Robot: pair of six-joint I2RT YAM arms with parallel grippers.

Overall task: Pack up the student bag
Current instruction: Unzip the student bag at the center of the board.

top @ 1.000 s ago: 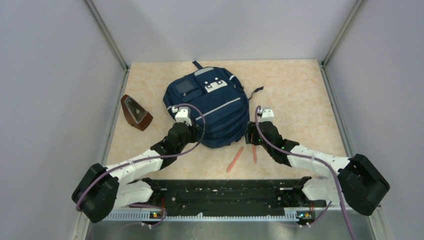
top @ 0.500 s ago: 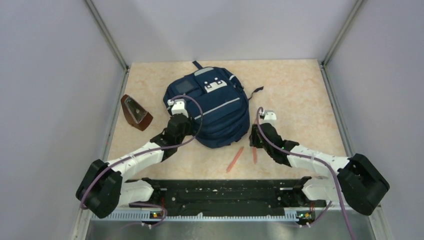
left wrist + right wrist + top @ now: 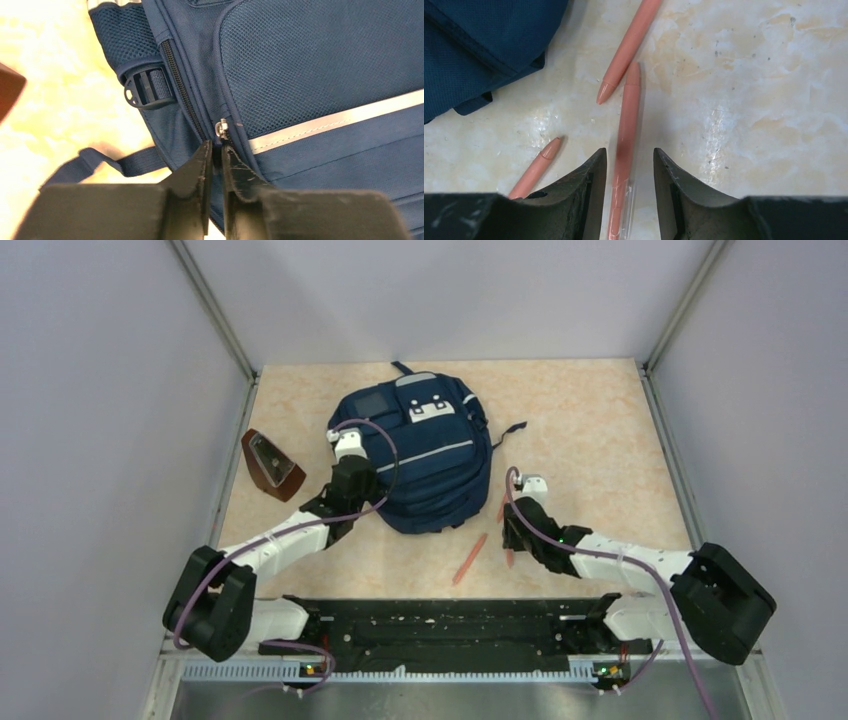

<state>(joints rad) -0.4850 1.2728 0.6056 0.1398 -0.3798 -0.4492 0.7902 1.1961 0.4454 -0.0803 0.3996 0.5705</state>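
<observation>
student bag (image 3: 320, 65): matt navy woven cloth, mesh panels | grey strip (image 3: 340, 119): smooth, faint sheen | zip pull (image 3: 220, 127): bright metal | buckle (image 3: 145, 91), at its 10 o'clock: matt dark plastic | pens (image 3: 628, 110): smooth salmon plastic, satin | worktop (image 3: 749, 100): glossy marbled beige, smooth | right hand (image 3: 629, 150): matt black, scuffed

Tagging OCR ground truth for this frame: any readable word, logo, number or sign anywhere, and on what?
No readable text in any view.
White patch on the navy blue fabric backpack: dark marks, too small to read.
Grey-blue square patch beside it: nothing legible.
Brown wedge-shaped case: grey panel, no legible print.
Salmon-pink pens: no print visible.
</observation>
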